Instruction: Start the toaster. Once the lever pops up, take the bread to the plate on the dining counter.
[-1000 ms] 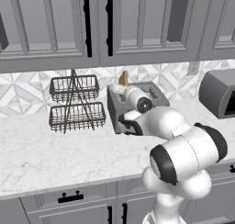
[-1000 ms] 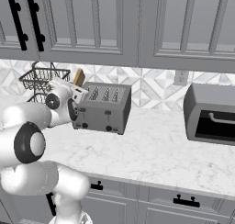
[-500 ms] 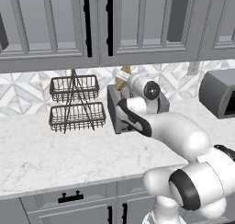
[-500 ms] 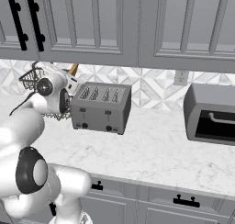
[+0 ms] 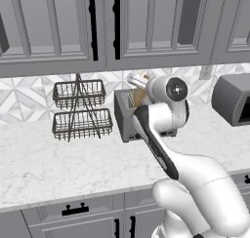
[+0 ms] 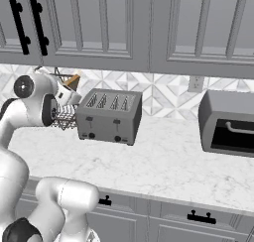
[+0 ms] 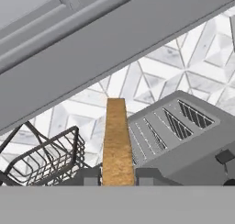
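The bread [image 7: 118,142] is clamped edge-on between the two finger tips of the gripper [image 7: 118,177], which is closed on its lower end. In the hand view the slice is seen standing up from the jaws, above and to the left of the toaster [image 6: 110,115], clear of the slots. In the right base view a tan corner of it is seen beside the wrist, just left of the toaster's top and under the wall cabinets [image 6: 124,28]. The wire basket rack [image 5: 80,110] is found close on the left.

The step in hand is judged to be the carry to the plate. The grip should be kept firm and unchanged, since only the lower end of the slice is seen held. The slice is best drawn toward the near side, away from the backsplash, with room kept under the cabinet bottom and clear of the rack's wires. The wrist should be turned slowly, so the slice is not levered out. The dining counter and plate must then be found and approached before anything is released.
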